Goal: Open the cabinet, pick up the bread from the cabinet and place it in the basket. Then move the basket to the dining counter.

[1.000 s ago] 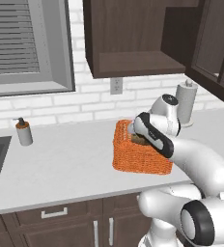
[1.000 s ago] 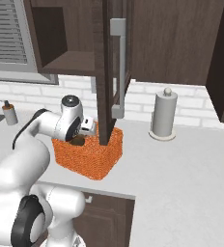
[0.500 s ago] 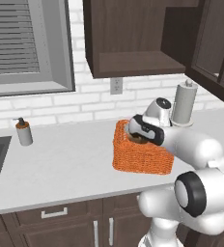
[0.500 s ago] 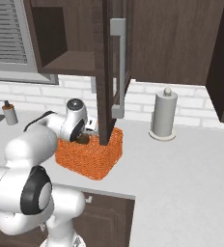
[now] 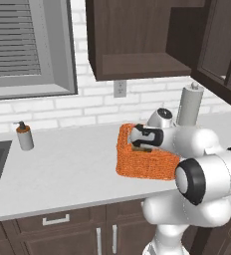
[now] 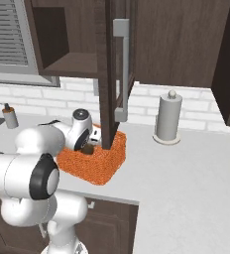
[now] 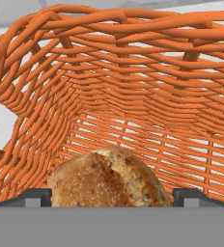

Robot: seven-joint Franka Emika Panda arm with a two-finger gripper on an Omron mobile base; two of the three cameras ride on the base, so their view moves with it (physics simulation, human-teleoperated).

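Bread point(image 7: 109, 176), light and crushable, hangs low-centre inside the stiff woven basket point(image 7: 133, 96) between the wide-spread gripper point(image 7: 111, 195), which grasps it; basket rim likely offers purchase.

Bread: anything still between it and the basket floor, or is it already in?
Nothing visible in the way. In the hand view the bread is held above the basket floor, woven walls all around it. The gripper holds the loaf with jaws wide.
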